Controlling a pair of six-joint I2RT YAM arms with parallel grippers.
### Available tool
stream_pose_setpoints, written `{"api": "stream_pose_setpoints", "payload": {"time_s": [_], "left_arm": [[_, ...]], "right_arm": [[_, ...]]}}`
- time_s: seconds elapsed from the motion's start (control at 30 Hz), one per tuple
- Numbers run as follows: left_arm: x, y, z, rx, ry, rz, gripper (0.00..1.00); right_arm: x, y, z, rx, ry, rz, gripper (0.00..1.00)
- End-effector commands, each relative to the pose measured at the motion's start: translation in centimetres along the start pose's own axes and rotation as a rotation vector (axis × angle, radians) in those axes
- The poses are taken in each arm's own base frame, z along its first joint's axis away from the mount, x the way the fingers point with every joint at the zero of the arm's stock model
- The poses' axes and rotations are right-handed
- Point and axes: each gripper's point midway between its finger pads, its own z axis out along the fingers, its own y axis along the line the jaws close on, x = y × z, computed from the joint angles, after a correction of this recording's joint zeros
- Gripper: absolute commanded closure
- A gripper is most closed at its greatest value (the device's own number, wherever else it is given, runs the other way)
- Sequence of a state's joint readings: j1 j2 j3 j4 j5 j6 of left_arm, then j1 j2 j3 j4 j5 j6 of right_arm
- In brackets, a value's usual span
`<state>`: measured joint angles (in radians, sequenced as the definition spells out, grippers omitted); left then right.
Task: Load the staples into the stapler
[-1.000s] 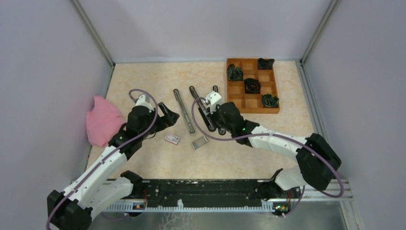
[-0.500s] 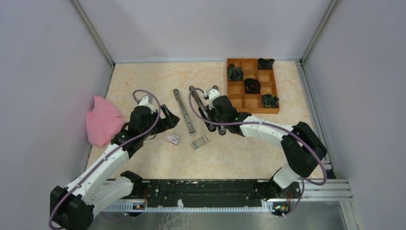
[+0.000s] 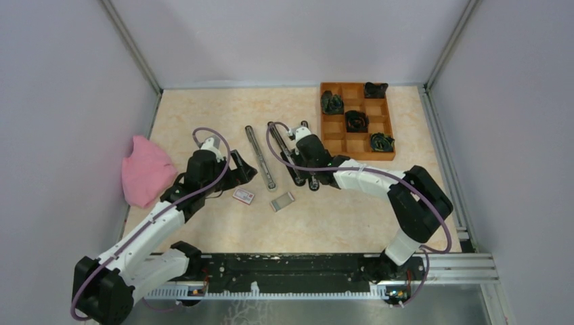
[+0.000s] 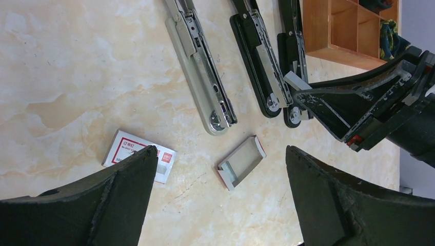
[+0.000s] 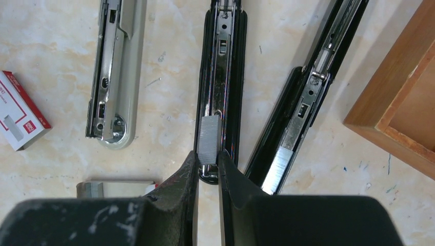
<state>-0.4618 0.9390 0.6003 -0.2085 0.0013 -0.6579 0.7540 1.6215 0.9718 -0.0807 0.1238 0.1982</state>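
R arm point(image 3: 365, 179) folds in: elbow pulls left, twd table centre. R gripper point(image 5: 208, 156) lowers & turns, now at near end of mid stapler point(image 5: 218, 77), pinching staple strip point(image 5: 209, 134). L gripper point(image 3: 245, 169) lowers a bit twd staple box point(image 3: 244, 196).

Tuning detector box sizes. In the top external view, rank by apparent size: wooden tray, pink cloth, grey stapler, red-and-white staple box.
1. wooden tray
2. pink cloth, about half as big
3. grey stapler, long but thin
4. staple box, clearly the smallest
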Motion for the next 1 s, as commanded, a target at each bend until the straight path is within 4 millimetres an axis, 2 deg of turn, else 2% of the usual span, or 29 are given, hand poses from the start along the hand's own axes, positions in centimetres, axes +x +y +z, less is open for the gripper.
{"api": "stream_pose_setpoints", "payload": {"time_s": [0.0, 0.13, 0.2, 0.6, 0.77, 0.97], "left_arm": [[-0.1, -0.2, 0.1, 0.022, -0.005, 0.006, 0.01], [0.1, -0.1, 0.2, 0.025, 0.0, 0.005, 0.01], [0.2, -0.1, 0.3, 0.028, 0.006, 0.004, 0.01], [0.5, 0.0, 0.5, 0.027, 0.019, -0.005, 0.01], [0.6, 0.0, 0.5, 0.029, 0.023, -0.009, 0.01], [0.6, 0.0, 0.5, 0.033, 0.025, -0.014, 0.01]], "right_arm": [[-2.9, -0.2, 0.3, 0.022, -0.06, 0.045, 1.0], [-3.1, -0.2, 0.3, 0.022, -0.059, 0.05, 1.0], [-2.2, -0.4, 1.2, 0.032, -0.029, 0.049, 1.0], [-1.5, -0.7, 1.9, 0.049, 0.001, 0.062, 1.0], [-1.5, -0.4, 1.8, 0.036, 0.012, 0.076, 1.0], [-2.7, -0.1, 0.8, 0.02, -0.02, 0.097, 1.0]]}}
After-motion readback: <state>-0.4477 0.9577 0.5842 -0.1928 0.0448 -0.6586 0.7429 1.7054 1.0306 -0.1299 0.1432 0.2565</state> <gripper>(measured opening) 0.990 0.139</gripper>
